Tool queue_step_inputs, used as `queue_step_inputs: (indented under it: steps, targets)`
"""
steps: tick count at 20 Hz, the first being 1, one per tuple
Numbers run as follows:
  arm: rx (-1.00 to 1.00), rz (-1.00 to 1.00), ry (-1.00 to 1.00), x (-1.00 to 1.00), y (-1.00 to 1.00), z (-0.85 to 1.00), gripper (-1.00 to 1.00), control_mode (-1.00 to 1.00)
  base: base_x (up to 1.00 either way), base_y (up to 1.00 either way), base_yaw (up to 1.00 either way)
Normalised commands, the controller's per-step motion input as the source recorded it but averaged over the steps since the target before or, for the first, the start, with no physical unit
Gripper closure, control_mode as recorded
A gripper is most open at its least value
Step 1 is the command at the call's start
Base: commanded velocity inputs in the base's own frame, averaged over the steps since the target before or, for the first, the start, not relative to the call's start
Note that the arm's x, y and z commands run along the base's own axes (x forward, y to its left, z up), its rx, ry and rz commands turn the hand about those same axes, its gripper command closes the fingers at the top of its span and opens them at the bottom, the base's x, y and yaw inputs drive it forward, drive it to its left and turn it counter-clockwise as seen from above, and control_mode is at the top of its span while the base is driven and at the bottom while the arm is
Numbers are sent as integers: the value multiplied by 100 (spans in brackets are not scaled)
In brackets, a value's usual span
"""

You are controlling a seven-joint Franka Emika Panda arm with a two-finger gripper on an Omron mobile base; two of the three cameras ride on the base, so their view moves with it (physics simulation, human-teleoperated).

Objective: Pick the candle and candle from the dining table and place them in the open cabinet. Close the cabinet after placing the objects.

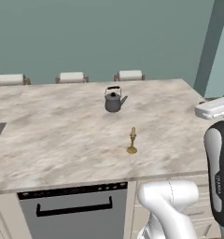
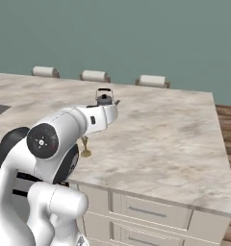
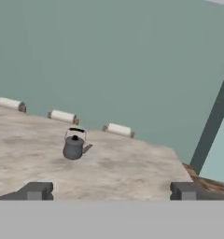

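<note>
In the left base view one candle (image 1: 132,140) stands upright on the table (image 1: 53,140), toward the near edge and right of the middle. The kettle (image 1: 114,100) stands further back, apart from it.

In the right base view the arm (image 2: 64,134) hides most of the candle (image 2: 85,148), whose foot shows near the near edge. The kettle (image 2: 105,98) is behind it.

In the hand view the gripper (image 3: 109,191) has its jaws wide apart and holds nothing. The kettle (image 3: 74,145) stands toward the far edge, in front of three chair backs (image 3: 62,115).

Marble dining table (image 1: 48,135): kettle (image 1: 114,100), candle (image 1: 132,140)
</note>
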Motion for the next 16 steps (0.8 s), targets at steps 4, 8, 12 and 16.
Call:
queue_step_inputs:
  steps: [4,8,12,16]
  targets:
    - [0,0,0,0,0,0,-100,100,35,13,-24]
    - [0,0,0,0,0,0,-100,100,10,13,-6]
    - [0,0,0,0,0,0,-100,100,0,11,-2]
    - [0,0,0,0,0,0,-100,100,0,5,-1]
